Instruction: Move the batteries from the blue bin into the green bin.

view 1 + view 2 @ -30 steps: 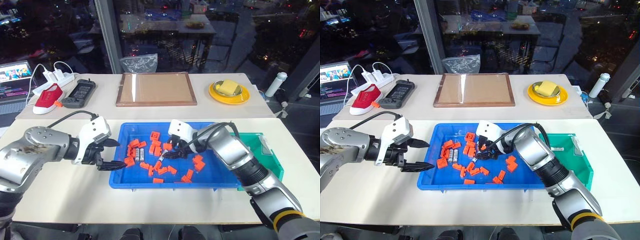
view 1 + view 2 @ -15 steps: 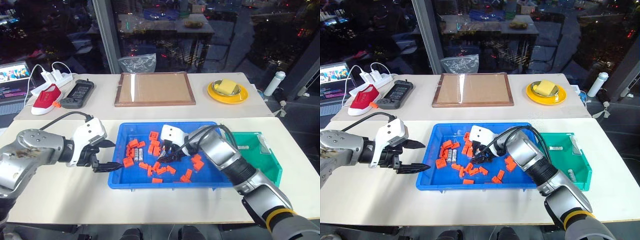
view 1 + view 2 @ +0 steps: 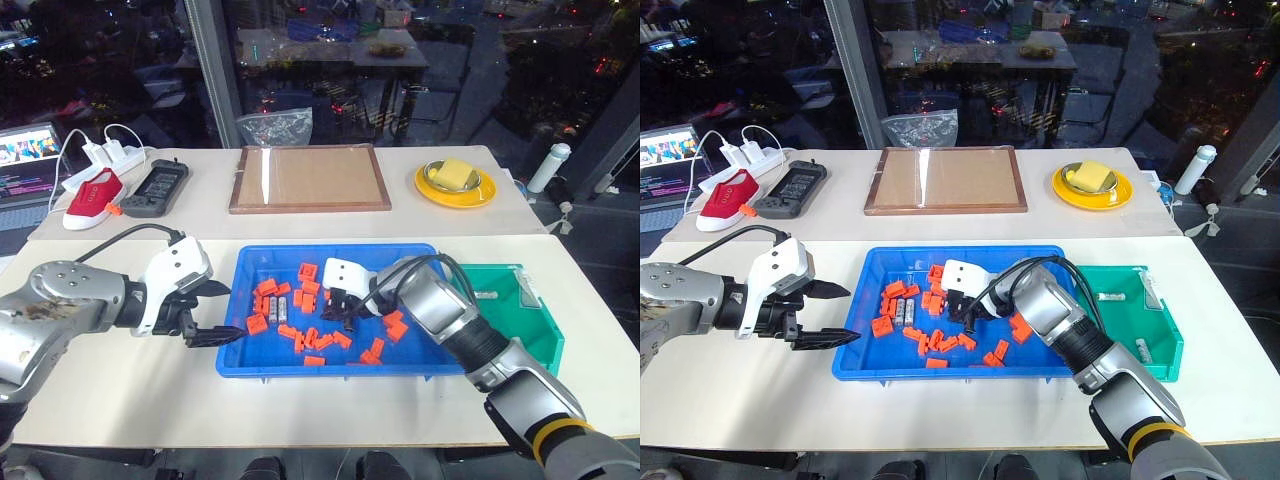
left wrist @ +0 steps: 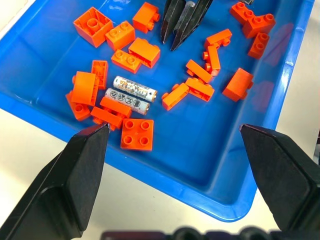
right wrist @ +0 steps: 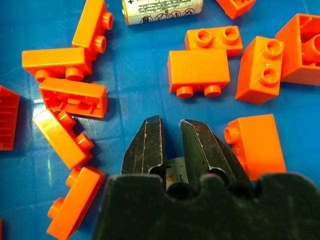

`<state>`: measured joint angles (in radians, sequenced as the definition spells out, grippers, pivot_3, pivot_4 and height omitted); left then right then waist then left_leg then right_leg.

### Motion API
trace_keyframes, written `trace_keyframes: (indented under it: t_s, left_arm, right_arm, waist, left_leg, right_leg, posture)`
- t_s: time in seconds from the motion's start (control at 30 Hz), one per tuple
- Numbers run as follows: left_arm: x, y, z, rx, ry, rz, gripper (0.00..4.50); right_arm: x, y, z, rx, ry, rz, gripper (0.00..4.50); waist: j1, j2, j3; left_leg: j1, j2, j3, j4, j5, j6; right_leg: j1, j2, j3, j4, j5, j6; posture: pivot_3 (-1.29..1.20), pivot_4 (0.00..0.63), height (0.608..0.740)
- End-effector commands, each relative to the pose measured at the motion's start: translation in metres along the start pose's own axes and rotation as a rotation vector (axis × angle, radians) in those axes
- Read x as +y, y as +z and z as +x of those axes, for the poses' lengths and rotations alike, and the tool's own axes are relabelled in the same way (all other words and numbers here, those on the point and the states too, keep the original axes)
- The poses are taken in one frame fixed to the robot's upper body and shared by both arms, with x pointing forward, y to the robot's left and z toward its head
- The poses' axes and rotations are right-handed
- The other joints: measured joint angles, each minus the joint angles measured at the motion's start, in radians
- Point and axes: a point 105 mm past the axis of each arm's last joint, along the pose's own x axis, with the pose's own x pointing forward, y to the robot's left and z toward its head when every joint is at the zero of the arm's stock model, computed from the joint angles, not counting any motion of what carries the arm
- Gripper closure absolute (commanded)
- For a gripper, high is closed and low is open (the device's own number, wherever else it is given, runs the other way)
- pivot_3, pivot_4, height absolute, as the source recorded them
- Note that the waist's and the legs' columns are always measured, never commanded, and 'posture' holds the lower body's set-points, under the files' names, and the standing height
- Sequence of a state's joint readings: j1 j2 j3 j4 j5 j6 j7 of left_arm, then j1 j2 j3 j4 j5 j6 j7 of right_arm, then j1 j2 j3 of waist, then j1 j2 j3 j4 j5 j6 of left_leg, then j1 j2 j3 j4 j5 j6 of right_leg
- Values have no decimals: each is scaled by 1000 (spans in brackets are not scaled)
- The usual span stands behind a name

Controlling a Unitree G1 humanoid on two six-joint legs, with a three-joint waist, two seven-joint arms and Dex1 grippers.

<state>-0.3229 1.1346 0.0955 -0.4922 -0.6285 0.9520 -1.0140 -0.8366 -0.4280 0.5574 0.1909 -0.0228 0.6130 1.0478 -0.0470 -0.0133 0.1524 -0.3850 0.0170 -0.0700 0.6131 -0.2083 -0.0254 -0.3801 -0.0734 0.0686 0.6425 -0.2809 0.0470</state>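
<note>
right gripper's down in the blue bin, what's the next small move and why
Probably open the jaws, then close them again on the battery. The right gripper has its jaws nearly closed, with what looks like a battery pinched between them, low among the orange blocks in the blue bin. Opening first should make room for a better grip.

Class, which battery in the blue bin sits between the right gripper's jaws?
The battery wedged between the right gripper's jaws, apart from the pair of batteries lying side by side among orange blocks.
</note>
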Motion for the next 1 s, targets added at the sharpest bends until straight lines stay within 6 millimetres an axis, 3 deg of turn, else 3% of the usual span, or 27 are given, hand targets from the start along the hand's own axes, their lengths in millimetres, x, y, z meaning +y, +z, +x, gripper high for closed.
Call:
trace_keyframes:
  t_s: [0.03, 0.13, 0.3, 0.43, 0.8, 0.9, 1.0]
  left_arm:
    - [2, 7, -5, -7, 22, 37, 0]
    - [2, 7, -5, -5, 23, 38, 0]
    - [2, 7, -4, -5, 20, 39, 0]
    - [3, 6, -3, -1, 19, 40, 0]
    - [4, 6, -3, 3, 18, 49, 0]
    - [3, 6, -3, 5, 14, 47, 0]
    - [3, 7, -3, 2, 11, 50, 0]
  right_arm:
    - [-5, 12, -18, -73, 1, 46, 3478]
    - [-8, 20, -26, -109, -18, 55, 2693]
    - [-14, 17, -38, -100, -62, 70, 931]
    - [-13, 3, -42, -49, -65, 70, 931]
    - [-3, -17, -30, 16, -34, 76, 931]
    - [-4, -22, -26, 41, -47, 48, 1579]
    - [-4, -24, -27, 49, -50, 14, 2650]
  waist:
    - [1, 0, 0]
    - [0, 0, 0]
    - [-1, 0, 0]
    - [1, 0, 0]
    - [-1, 0, 0]
    - [0, 0, 0]
    - [0, 0, 0]
  left_leg:
    - [0, 0, 0, 0, 0, 0]
    - [0, 0, 0, 0, 0, 0]
    - [0, 0, 0, 0, 0, 0]
    - [-2, 0, 0, 0, 0, 0]
    - [-2, 0, 0, 0, 0, 0]
    - [-2, 0, 0, 0, 0, 0]
    - [-2, 0, 0, 0, 0, 0]
  right_leg:
    - [0, 0, 0, 0, 0, 0]
    - [0, 0, 0, 0, 0, 0]
    - [-1, 0, 0, 1, 0, 0]
    - [-2, 0, 0, 0, 0, 0]
    - [-3, 0, 0, 1, 0, 0]
    - [-3, 0, 0, 1, 0, 0]
    - [-3, 0, 0, 1, 0, 0]
  posture:
    - [0, 150, 740]
    - [0, 150, 740]
    - [0, 150, 740]
    - [0, 150, 740]
    - [0, 150, 740]
    - [0, 150, 740]
    - [0, 150, 740]
